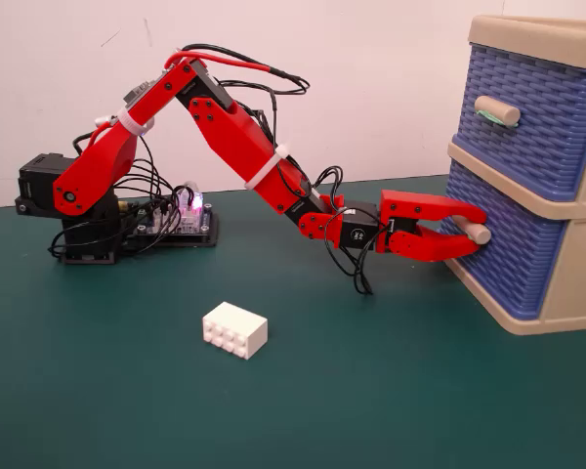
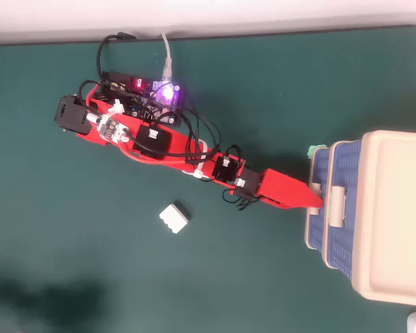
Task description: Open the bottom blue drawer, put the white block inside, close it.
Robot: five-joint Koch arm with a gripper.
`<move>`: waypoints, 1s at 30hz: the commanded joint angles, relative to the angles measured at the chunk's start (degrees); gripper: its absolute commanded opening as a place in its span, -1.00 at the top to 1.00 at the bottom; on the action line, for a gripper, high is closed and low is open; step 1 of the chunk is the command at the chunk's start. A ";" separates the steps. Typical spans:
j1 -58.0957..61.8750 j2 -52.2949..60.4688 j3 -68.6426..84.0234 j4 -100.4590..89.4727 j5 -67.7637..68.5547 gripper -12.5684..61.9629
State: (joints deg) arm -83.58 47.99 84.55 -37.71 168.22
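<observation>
The bottom blue drawer [image 1: 513, 249] [image 2: 317, 232] sits pushed into its beige frame at the right of both views. Its beige cylindrical handle [image 1: 475, 232] lies between the jaws of my red gripper [image 1: 477, 233] [image 2: 317, 202], one jaw above it and one below, shut on it. My arm stretches low from its base at the left toward the drawer front. The white block [image 1: 235, 330] [image 2: 174, 218], a studded brick, lies on the green mat well left of the gripper, untouched.
The upper blue drawer [image 1: 537, 117] is shut above the gripper. A circuit board with a lit LED [image 1: 181, 217] [image 2: 159, 94] and loose cables sit by the arm's base. A small green piece [image 2: 313, 150] lies beside the cabinet.
</observation>
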 commanded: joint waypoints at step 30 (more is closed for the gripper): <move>8.35 64.95 50.19 29.79 -1.49 -0.25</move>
State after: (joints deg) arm -75.50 103.97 135.18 -19.34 167.87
